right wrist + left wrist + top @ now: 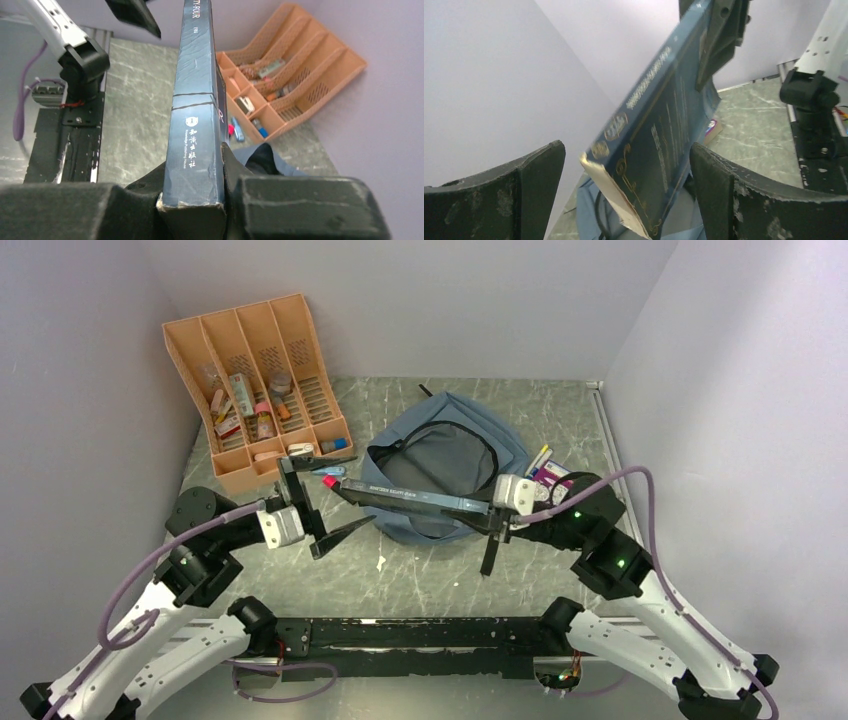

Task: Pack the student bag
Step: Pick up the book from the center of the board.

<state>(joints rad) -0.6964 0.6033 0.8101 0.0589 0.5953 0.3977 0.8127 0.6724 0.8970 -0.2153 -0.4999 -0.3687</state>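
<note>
My right gripper (192,190) clamps the book (415,498) by one end; my left gripper (625,155) gapes around the other. Cantilevered, it may twist and miss the bag (440,455).

student bag (440,455), soft grey-blue backpack, lying flat at centre of table (400,580), main compartment unzipped and gaping, dark grey lining showing

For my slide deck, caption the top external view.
Right gripper holds a dark blue book above the open student bag; left gripper open at its other end.
</note>
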